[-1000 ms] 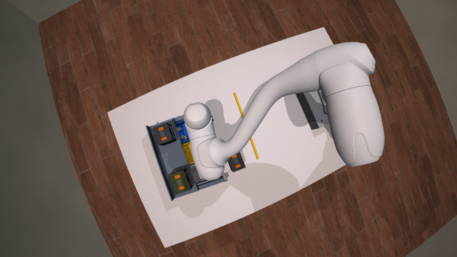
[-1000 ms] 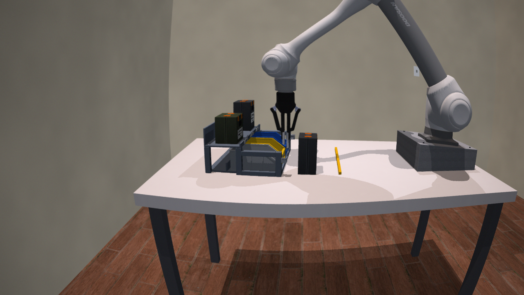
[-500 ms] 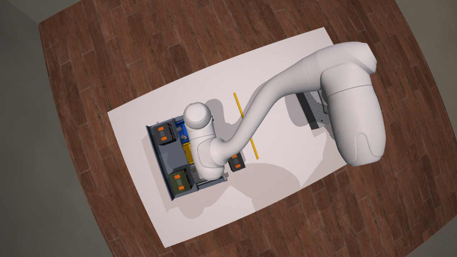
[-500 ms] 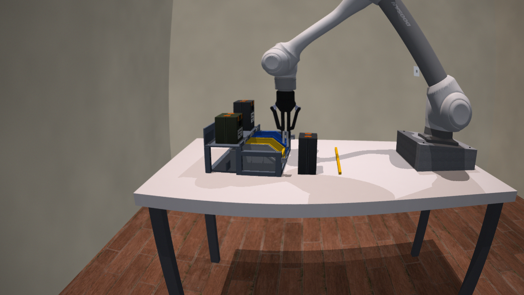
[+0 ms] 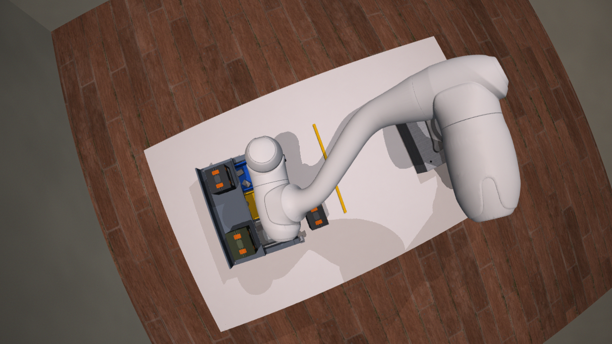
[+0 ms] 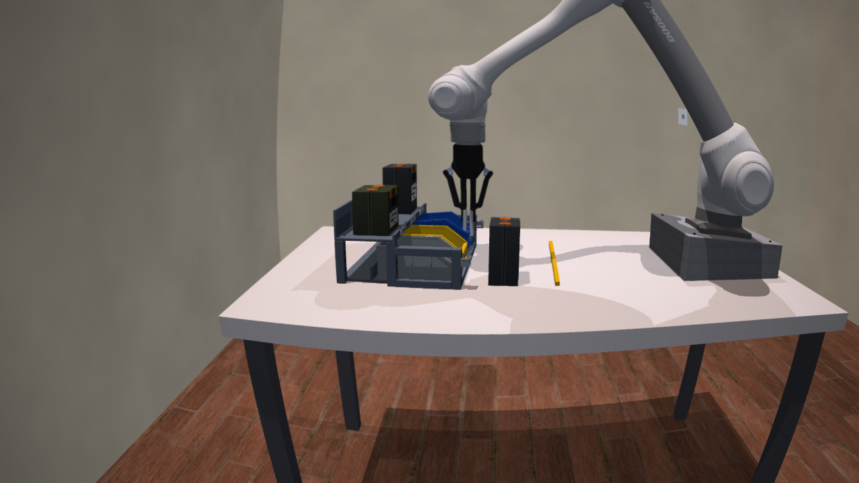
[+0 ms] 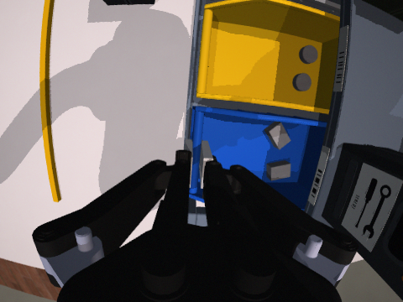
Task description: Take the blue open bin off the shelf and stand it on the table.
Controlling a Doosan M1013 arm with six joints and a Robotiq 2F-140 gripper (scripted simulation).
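The blue open bin (image 7: pixel 254 157) sits on the grey shelf (image 6: pixel 400 249), beside a yellow bin (image 7: pixel 269 56). Two grey parts (image 7: pixel 277 151) lie in the blue bin. My gripper (image 7: pixel 196 151) points straight down and is shut on the blue bin's front wall, one finger inside and one outside. In the side view the gripper (image 6: pixel 468 219) reaches the blue bin (image 6: pixel 441 221) at the shelf's front edge. In the top view the arm hides most of the blue bin (image 5: pixel 239 168).
The yellow bin (image 6: pixel 433 235) holds two round parts. Two dark boxes (image 6: pixel 384 201) stand on the shelf top. A black box (image 6: pixel 503 251) and a thin yellow bar (image 6: pixel 554 262) stand on the table beside the shelf.
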